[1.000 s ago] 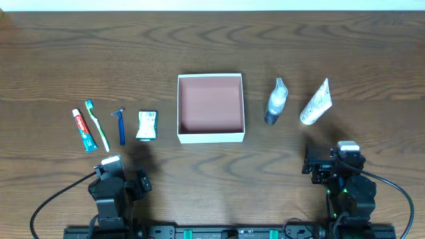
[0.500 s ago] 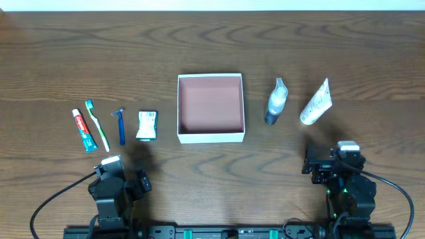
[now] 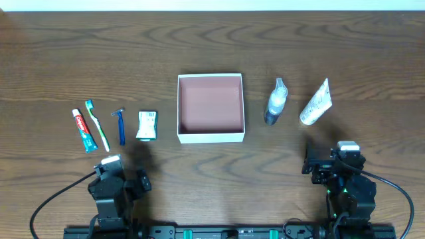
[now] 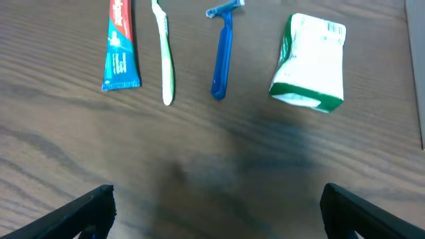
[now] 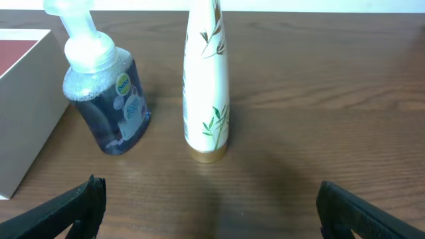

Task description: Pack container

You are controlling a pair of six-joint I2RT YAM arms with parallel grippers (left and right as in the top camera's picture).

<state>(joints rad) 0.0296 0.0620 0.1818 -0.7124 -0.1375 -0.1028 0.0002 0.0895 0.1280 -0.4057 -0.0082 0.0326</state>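
Observation:
The container (image 3: 211, 136), a square shallow white box with a reddish-brown inside, sits mid-table and holds nothing; its white wall shows in the right wrist view (image 5: 23, 113). Left of it lie a toothpaste tube (image 3: 83, 129), a toothbrush (image 3: 97, 125), a blue razor (image 3: 121, 125) and a green-white packet (image 3: 147, 125). Right of it lie a blue pump bottle (image 3: 275, 101) and a white tube (image 3: 315, 102). My left gripper (image 4: 216, 206) is open and empty, near the front edge below the razor. My right gripper (image 5: 209, 202) is open and empty, in front of the white tube (image 5: 206, 86).
The wooden table (image 3: 212, 46) stretches back to a pale far edge. Both arm bases and their cables sit at the front edge. In the left wrist view the packet (image 4: 309, 61) and razor (image 4: 222, 53) lie just ahead of the fingers.

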